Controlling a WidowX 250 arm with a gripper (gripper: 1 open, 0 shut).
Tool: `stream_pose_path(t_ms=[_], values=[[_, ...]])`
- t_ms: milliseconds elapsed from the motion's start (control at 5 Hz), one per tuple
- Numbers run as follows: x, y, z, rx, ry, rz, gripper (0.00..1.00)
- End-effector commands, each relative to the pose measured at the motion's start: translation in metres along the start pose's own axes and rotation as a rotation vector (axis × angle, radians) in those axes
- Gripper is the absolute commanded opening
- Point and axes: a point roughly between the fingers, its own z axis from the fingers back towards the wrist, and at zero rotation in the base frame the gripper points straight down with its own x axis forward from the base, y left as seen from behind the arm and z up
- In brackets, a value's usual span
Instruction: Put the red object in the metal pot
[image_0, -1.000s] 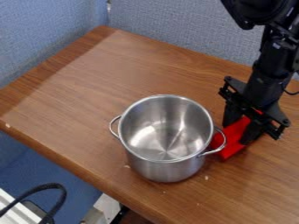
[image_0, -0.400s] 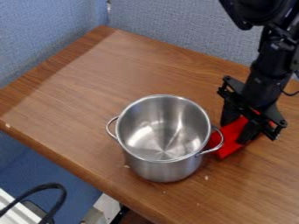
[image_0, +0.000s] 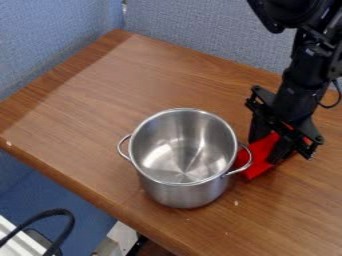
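Observation:
The red object (image_0: 265, 160) is a bright red block lying on the wooden table (image_0: 94, 90), right of the metal pot (image_0: 185, 157) and touching or nearly touching its right handle. My gripper (image_0: 271, 138) points down onto the block's far end with its black fingers shut on it. The shiny steel pot stands upright near the table's front edge, with nothing inside and its two loop handles showing. The block's upper end is hidden behind the gripper.
The table's front edge (image_0: 80, 180) runs diagonally just below the pot, and a black cable (image_0: 34, 230) loops on the floor beyond it. A blue fabric wall (image_0: 54, 30) stands behind the table on the left.
The pot has slid slightly to the left, and the block's lower end with it. The gripper has moved slightly left too, shut on the block.

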Motion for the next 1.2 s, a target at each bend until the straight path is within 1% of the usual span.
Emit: stream_pose_path(t_ms=[0,400,1000], values=[[-0.0031,0.0116,0.0048,0.013,-0.012,0.013,0.00],[-0.0036,0.0143,0.0084,0.009,-0.022,0.004,0.00],[-0.0045,0.0193,0.0108,0.003,-0.028,-0.016,0.00]])
